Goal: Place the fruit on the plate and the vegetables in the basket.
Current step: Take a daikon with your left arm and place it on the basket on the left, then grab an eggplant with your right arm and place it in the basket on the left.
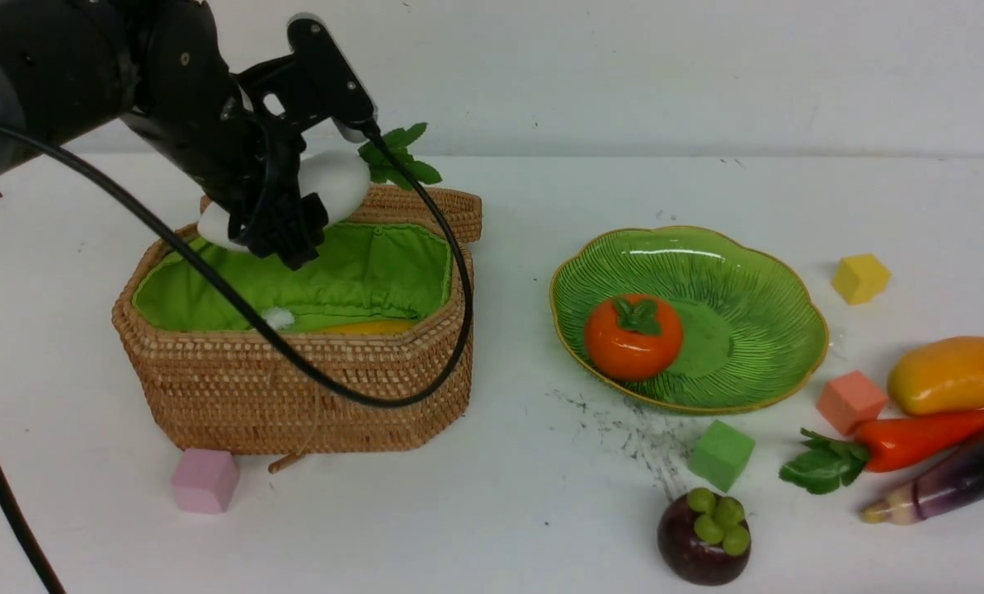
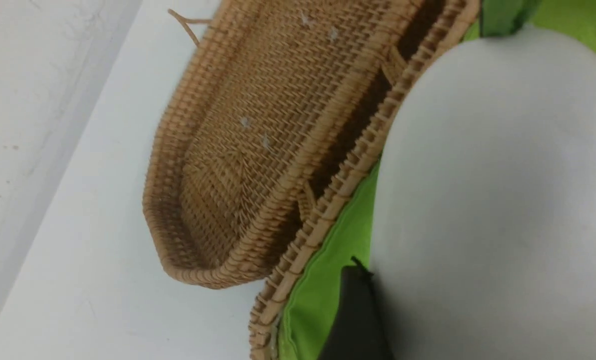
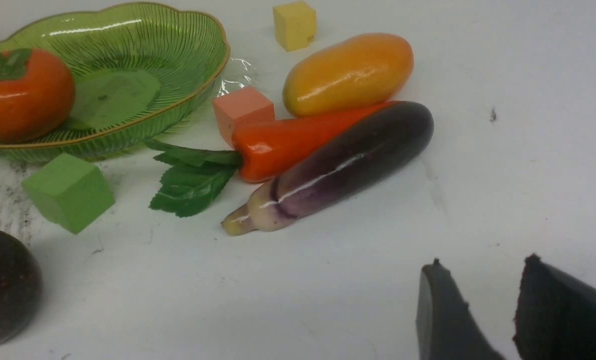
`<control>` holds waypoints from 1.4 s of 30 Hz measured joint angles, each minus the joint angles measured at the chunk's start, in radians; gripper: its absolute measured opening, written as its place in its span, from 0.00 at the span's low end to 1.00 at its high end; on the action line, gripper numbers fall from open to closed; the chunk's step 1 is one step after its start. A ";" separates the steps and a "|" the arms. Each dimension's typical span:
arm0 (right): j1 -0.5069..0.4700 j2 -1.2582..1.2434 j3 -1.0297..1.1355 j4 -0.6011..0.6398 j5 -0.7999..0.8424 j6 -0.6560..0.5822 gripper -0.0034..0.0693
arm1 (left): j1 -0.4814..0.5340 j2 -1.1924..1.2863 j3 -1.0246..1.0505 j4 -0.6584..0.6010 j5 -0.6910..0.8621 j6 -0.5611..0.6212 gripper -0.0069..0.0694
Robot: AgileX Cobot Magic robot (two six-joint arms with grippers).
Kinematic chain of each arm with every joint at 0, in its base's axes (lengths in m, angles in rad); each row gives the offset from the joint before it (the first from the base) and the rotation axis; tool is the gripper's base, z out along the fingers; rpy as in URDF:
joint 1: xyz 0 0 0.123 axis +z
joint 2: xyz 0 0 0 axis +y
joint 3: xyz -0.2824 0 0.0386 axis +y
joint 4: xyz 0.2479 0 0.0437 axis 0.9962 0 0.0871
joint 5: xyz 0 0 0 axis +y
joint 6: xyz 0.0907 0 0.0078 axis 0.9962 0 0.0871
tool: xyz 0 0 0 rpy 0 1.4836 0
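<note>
Purple ball [image 1: 703, 536] nearest, four cubes [image 1: 204, 480] [image 1: 859, 278] [image 1: 850, 401] [image 1: 721, 454], one orange fruit [image 1: 632, 338] on plate [image 1: 755, 272], left claw [image 1: 281, 235] gripping radish [image 1: 339, 186], right claw [image 3: 483, 262] open

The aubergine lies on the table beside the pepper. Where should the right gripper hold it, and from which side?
Probably from above, with the right gripper closing across the thick purple middle of the aubergine: it lies flat and long, so only its short width suits the jaws. The pepper touches one long side, leaving a finger little room.

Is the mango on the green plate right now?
No, the mango lies outside the plate, which holds only the orange fruit.
</note>
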 joint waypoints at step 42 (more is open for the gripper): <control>0.000 0.000 0.000 0.000 0.000 0.000 0.38 | 0.000 -0.510 -0.006 -0.164 0.387 -0.604 0.56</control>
